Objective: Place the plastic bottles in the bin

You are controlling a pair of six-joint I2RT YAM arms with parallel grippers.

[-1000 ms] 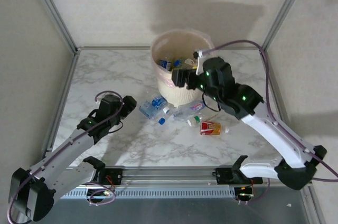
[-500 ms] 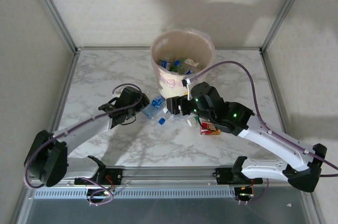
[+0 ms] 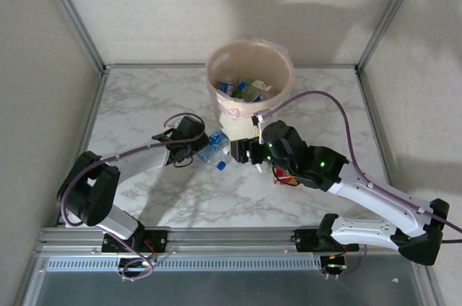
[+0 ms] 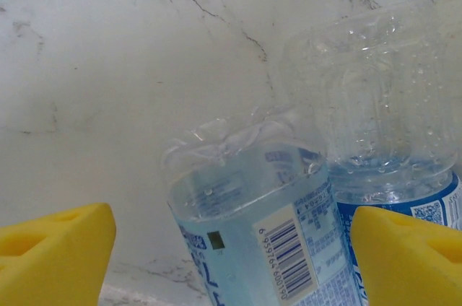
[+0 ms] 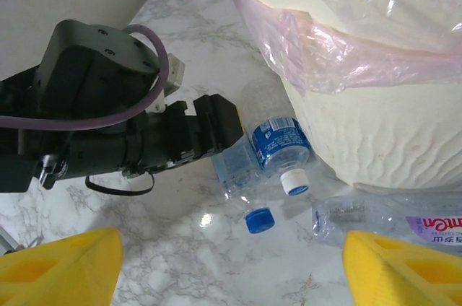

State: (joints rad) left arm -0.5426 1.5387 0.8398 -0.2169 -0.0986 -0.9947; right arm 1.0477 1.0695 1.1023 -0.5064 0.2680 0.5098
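The round cream wastebasket with a ribbed lower half [image 3: 232, 120] stands at the far middle of the white marble-patterned table [image 3: 144, 97]. A translucent pinkish liner bag [image 5: 339, 60] is folded over its rim, and several small plastic bottles with blue and green parts [image 3: 242, 88] lie inside it. On the table at its foot, on the near-left side, two bottles lie side by side and touching. One is a clear plastic bottle with a pale blue barcoded label [image 4: 253, 237], closed with a blue cap. The other is a clear plastic bottle with a dark blue label and white cap [image 5: 278, 146], which lies just beside the wastebasket's wall. The left claw [image 3: 202, 146] reaches in low from the left. Its yellow foam pads [image 4: 54, 248] stand apart on either side of the pale-labelled bottle, with a bare gap on the left side, so it grips nothing. The right-hand pad sits in front of the dark-labelled bottle. The right claw [image 5: 231, 270] hovers above the table just near of the two caps with its pads spread wide and nothing between them. A clear plastic bottle with purple on its label [image 5: 390, 223] lies on its side against the base of the wastebasket, to the right of the caps. A small bottle with a red and orange label [image 3: 286, 177] shows from under the right arm, farther toward the near edge.
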